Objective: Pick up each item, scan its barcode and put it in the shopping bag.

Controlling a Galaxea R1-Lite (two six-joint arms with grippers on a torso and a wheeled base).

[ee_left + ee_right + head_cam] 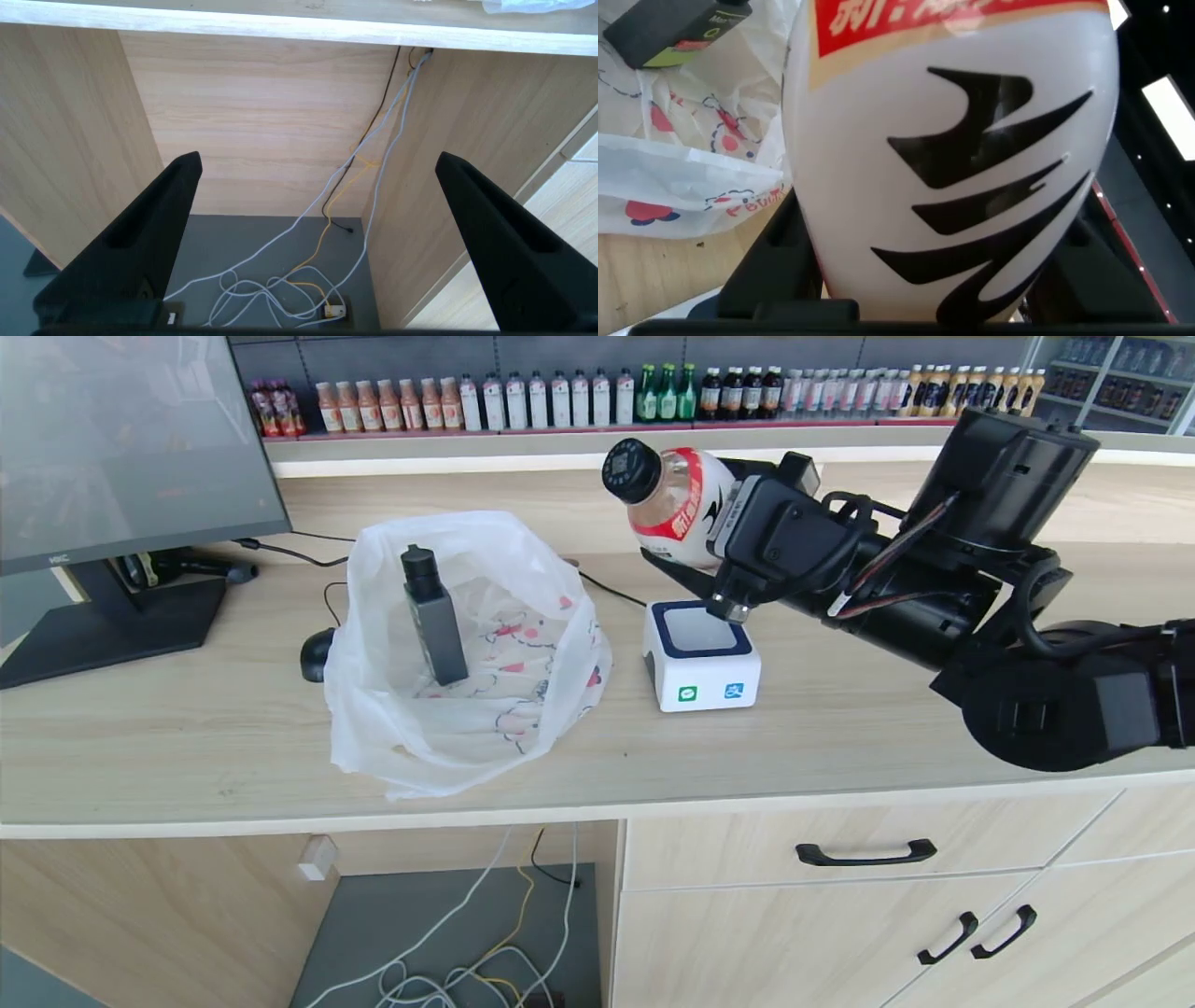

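Pale wood counter (840, 728) across the head view, running left to right. Left of centre on it, a white thin-plastic shopping bag with red and pink prints (551, 653), mouth open. Inside the bag, a grey rectangular container with a black cap (437, 621), standing slightly tilted. Just right of the bag, a white cube scanner with a dark-blue-framed top window (700, 663). Above the scanner's far side, the right gripper (724, 527), clamped on a round-bodied white bottle with a red label band and black screw cap (667, 509). Held in the air, tipped over, cap toward the left. Just left of the bag, a black computer mouse (316, 655). At far left, a dark monitor on a black stand (131, 439). Along the far shelf, rows of drink bottles (653, 394). Under the counter on the right, wood drawer fronts with black handles (865, 852).

In the left wrist view, the left gripper (318, 247) below the counter's edge. Black fingers (140, 252) spread wide, nothing between them. Beyond, a wood back panel (252, 121) and loose white and yellow cables (299, 280) on a grey floor.

In the right wrist view, the bottle (952, 159) close up, black swoosh marks on its white belly, pinched between black fingers (775, 271). Past it, the bag (682, 159) with the container (677, 28) in it.
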